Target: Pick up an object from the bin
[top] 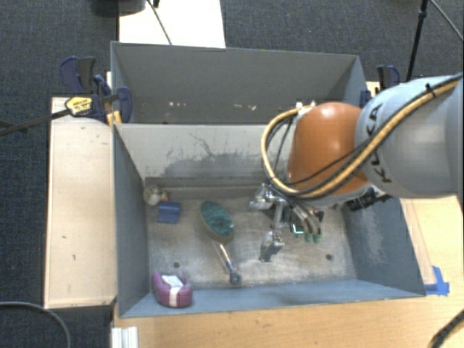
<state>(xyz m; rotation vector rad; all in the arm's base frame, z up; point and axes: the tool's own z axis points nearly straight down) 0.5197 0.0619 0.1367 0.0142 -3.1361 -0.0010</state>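
Note:
My gripper (pixel 271 248) hangs low over the right middle of the bin floor, its metal fingers pointing down with nothing visible between them. To its left lies a slim grey metal tool (pixel 226 262), slanting toward the front wall. Beyond that, a teal oval object (pixel 217 219) rests on the floor near the back.
A small blue block (pixel 168 212) and a small tan piece (pixel 151 195) sit at the back left. A purple and white tape dispenser (pixel 172 288) lies in the front left corner. The arm and its orange cover hang over the bin's right back part.

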